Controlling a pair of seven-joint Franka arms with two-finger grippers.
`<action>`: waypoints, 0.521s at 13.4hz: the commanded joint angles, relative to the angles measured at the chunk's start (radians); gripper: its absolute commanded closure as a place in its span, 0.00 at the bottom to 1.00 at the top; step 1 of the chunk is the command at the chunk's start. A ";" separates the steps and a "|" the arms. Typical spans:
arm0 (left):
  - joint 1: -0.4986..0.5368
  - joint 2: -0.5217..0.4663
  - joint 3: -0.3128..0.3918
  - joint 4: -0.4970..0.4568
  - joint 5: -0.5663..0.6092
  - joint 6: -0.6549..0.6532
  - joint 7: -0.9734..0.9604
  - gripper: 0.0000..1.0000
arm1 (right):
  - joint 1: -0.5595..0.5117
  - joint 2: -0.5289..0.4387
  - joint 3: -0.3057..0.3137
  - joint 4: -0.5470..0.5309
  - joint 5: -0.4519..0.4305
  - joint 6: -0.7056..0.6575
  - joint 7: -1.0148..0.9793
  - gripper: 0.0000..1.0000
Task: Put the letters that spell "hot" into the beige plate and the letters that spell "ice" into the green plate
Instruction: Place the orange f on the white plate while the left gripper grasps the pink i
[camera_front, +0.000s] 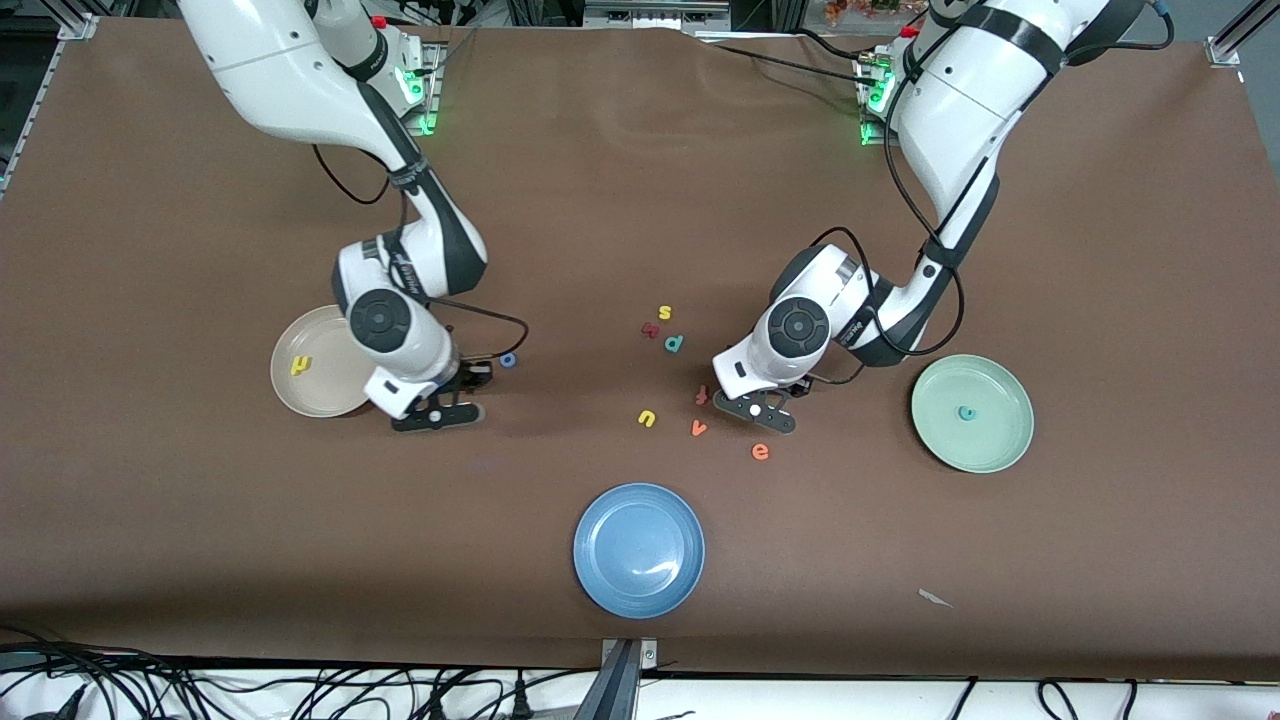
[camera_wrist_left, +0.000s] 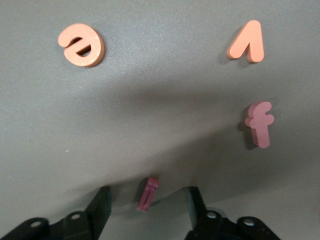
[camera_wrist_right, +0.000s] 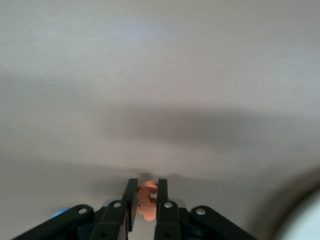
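My right gripper (camera_wrist_right: 146, 192) is shut on the orange t (camera_wrist_right: 148, 199), low over the table beside the beige plate (camera_front: 335, 400). A yellow h (camera_front: 301, 366) lies in that plate. The blue o (camera_front: 508, 359) rests on the table close to the right gripper (camera_front: 438, 413). My left gripper (camera_wrist_left: 148, 207) is open and straddles the dark red i (camera_wrist_left: 148, 194), which stands on edge between the fingers, touching neither. The orange e (camera_wrist_left: 81, 45) lies a little way off on the table. The green plate (camera_front: 1005, 450) holds the teal c (camera_front: 966, 412).
Loose letters lie mid-table: yellow s (camera_front: 664, 313), teal p (camera_front: 674, 343), yellow u (camera_front: 647, 418), orange v (camera_front: 699, 428) and a red f-shaped letter (camera_wrist_left: 260, 124) beside the left gripper (camera_front: 768, 415). A blue plate (camera_front: 639, 549) sits nearer the front camera.
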 joint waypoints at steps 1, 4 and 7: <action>-0.012 0.008 0.008 0.016 0.023 -0.013 -0.024 0.44 | -0.007 -0.083 -0.081 -0.017 0.005 -0.105 -0.115 0.92; -0.014 0.004 0.008 0.010 0.023 -0.017 -0.040 0.52 | -0.007 -0.138 -0.186 -0.032 0.003 -0.245 -0.155 0.92; -0.014 0.004 0.008 0.008 0.021 -0.019 -0.041 0.60 | -0.008 -0.158 -0.278 -0.109 0.011 -0.249 -0.223 0.92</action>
